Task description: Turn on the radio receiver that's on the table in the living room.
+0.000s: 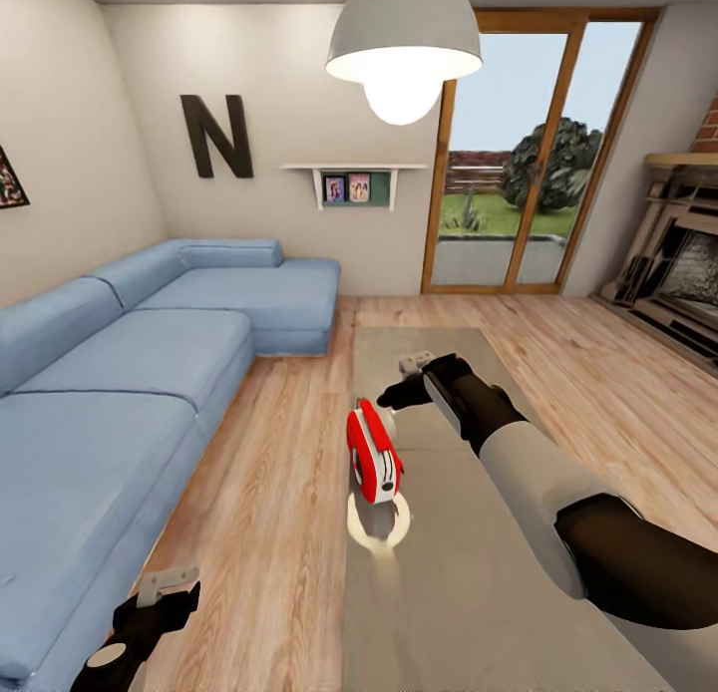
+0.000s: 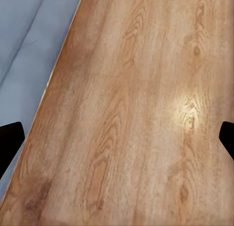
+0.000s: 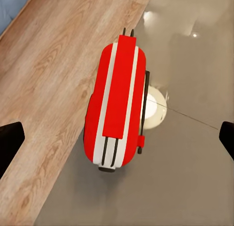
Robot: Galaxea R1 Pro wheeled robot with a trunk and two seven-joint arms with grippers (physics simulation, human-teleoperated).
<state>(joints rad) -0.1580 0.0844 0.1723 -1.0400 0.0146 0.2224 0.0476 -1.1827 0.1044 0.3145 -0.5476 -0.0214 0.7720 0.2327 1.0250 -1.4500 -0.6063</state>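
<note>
Head view: radio receiver (image 1: 374, 453) stands on the table (image 1: 479, 592) near its sofa-side edge; right gripper (image 1: 399, 393) hovers just above its far end, not touching; left gripper (image 1: 150, 612) hangs low over the floor (image 1: 269, 493) by the sofa (image 1: 110, 403). Left wrist: fingertips (image 2: 10, 138) spread wide, holding nothing. Right wrist: radio receiver (image 3: 117, 104) between wide-apart fingertips (image 3: 9, 140), no contact.

My right wrist camera shows the radio receiver (image 3: 117, 101) in glossy red plastic with smooth white trim. The surface (image 3: 195, 162) beneath is grey, glassy and reflective. The floor (image 2: 136, 118) is grained, satin wood; the sofa (image 1: 120, 393) matt blue cloth.
</note>
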